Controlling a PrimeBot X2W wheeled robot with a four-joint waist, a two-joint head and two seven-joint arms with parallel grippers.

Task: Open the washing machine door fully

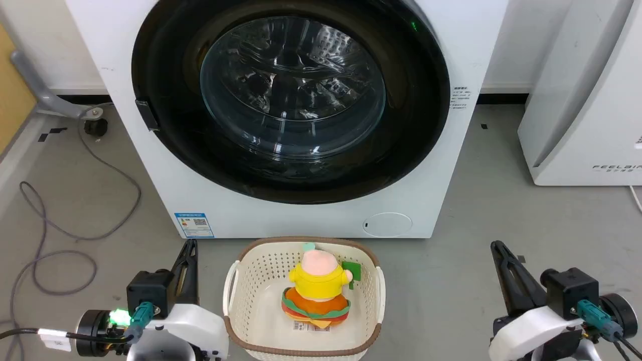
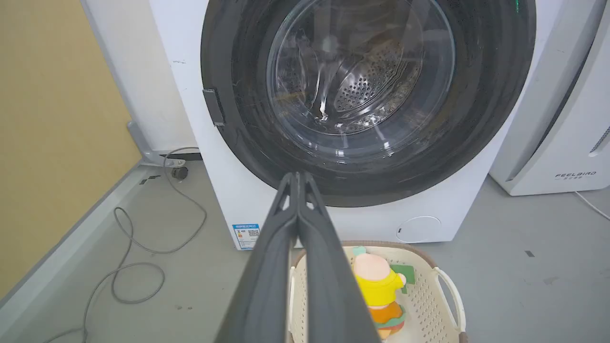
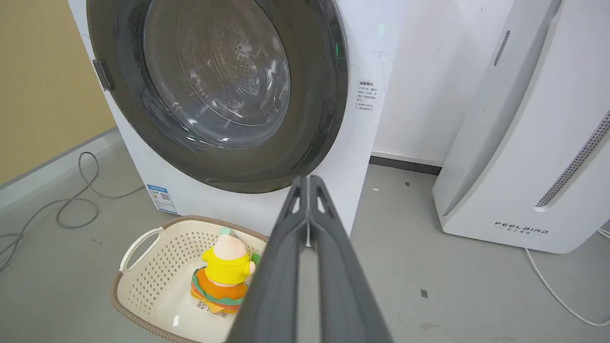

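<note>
Both pairs of jaws are pressed together and hold nothing. At the far left of the head view a grey cable (image 1: 45, 220) loops over the grey floor. Next comes the left gripper (image 1: 191, 244), low in that view, its dark fingers pointing up towards the washing machine (image 1: 281, 220) and clear of it. The machine is a big white box standing in the middle, straight ahead. The washing machine door (image 1: 291, 95) sits shut, flat against the machine's front and nearly as wide as the machine. It is a glossy black ring around a bulging clear glass bowl, through which the steel drum with its small holes shows. A small dark handle (image 1: 147, 114) sits on the ring's left edge. Low on the white front are a blue label (image 1: 194, 225) at left and a round flap (image 1: 387, 224) at right. On the floor before the machine, between the grippers, stands a cream basket (image 1: 306, 239) holding a yellow and orange plush toy (image 1: 317, 291). The right gripper (image 1: 496, 245) points up likewise, touching nothing. A white slanted appliance (image 1: 582, 100) stands at far right.
</note>
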